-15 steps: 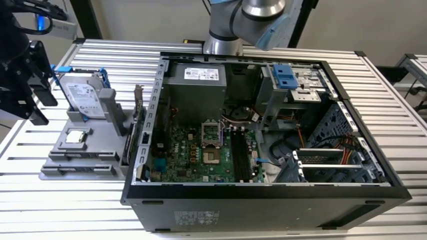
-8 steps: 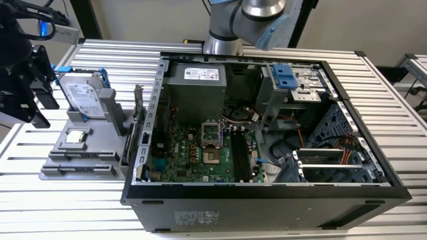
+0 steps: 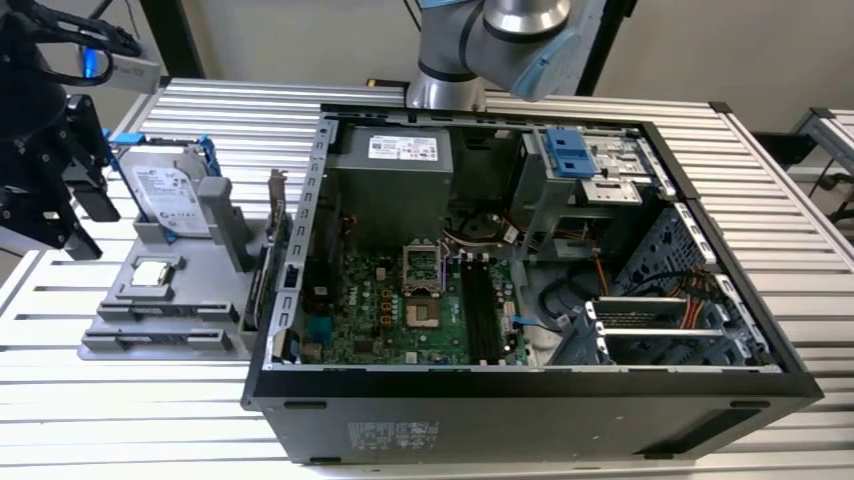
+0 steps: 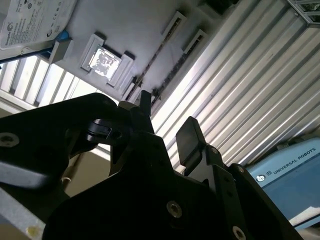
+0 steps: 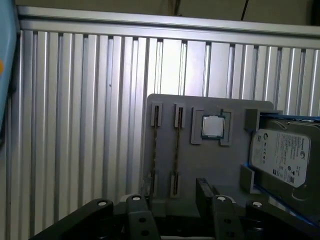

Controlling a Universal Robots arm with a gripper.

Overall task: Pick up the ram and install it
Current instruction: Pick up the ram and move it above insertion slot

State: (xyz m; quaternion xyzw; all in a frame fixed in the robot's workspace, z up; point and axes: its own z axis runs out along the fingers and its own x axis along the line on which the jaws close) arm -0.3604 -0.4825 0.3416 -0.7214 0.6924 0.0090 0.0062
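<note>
one grey parts tray [image 5: 210,162] holds four things: the ram [image 5: 176,150] on edge in the tray's slotted holders, a square processor [image 5: 213,126] in the pocket beside it, a hard drive [image 5: 280,155] in a blue-trimmed frame at the tray's end, and an expansion card upright at the side by the computer case. ribbed aluminium tabletop [image 5: 75,125] runs open past the tray's ram-side edge. the gripper [image 5: 171,196] hangs over the tray's edge near the ram's end — jaws spread, pinching nothing.

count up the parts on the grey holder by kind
ram sticks: 2
hard drive: 1
processor chip: 1
expansion card: 1
total: 5
</note>
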